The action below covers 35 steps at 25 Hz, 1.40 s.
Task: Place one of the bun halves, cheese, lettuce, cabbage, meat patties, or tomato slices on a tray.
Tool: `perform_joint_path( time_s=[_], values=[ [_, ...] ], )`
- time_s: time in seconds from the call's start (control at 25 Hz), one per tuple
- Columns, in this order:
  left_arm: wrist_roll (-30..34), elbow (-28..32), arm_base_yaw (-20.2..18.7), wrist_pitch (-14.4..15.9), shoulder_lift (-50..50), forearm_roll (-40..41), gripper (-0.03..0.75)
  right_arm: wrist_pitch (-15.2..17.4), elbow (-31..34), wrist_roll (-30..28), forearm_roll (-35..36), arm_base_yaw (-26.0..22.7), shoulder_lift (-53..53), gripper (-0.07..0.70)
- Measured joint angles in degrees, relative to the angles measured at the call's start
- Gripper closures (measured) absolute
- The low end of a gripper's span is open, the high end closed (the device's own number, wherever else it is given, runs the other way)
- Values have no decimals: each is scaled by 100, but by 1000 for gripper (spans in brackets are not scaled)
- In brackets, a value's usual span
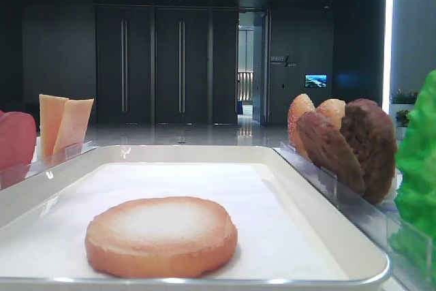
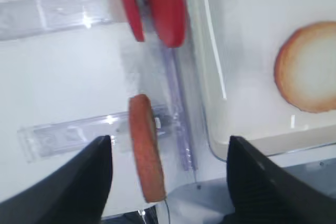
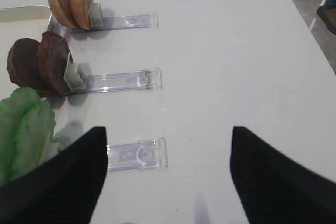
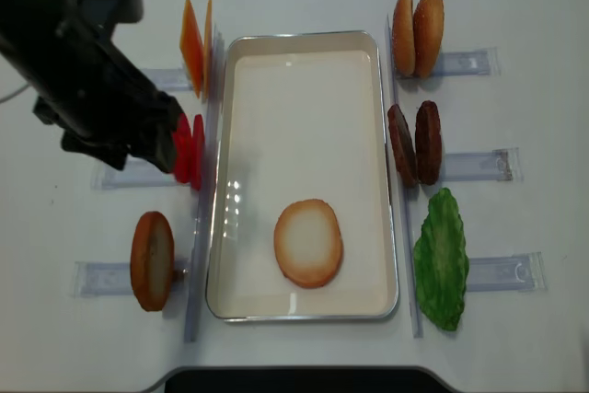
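Note:
A cream-white tray (image 4: pixel 386 181) lies mid-table with one bun half (image 4: pixel 308 242) flat on it, pale face up. My left gripper (image 2: pixel 170 140) is open above the left racks, beside the tomato slices (image 4: pixel 189 149). An upright bun half (image 2: pixel 147 148) shows between its fingers, untouched. Cheese (image 4: pixel 195 43) stands behind the tomato. On the right are two bun halves (image 4: pixel 417 32), meat patties (image 4: pixel 414 143) and lettuce (image 4: pixel 442 260). My right gripper (image 3: pixel 169 129) is open over bare table by the lettuce rack (image 3: pixel 137 155). Cabbage is out of view.
Clear plastic racks (image 4: pixel 469 165) stick out from both long sides of the tray. The table's right edge and the floor (image 3: pixel 315 3) show in the right wrist view. A dark mount (image 4: pixel 294 380) sits at the table's near end.

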Motion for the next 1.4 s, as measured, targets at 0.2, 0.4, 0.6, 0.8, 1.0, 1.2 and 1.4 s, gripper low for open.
perform_joint_path(
  time_s=[0.2,0.4,0.6,0.8,1.0,1.2,1.4],
  values=[
    [553,0,869,31,-420,139,199,0,0,0,0,0,0,160],
    [945,0,1456,54,-645,241,199,0,0,0,0,0,0,160],
    [986,172,1496,60,-1156,270,199,0,0,0,0,0,0,160],
    [991,572,1496,124,-2367,238,199,0,0,0,5,0,0,160],
    [991,1040,1496,172,-3820,-1,199,0,0,0,5,0,0,160],
    [1002,1628,1496,203,-5189,-204,199,0,0,0,5,0,0,160],
    [1101,2221,1496,270,-6302,-46,199,0,0,0,5,0,0,160]
  ],
)
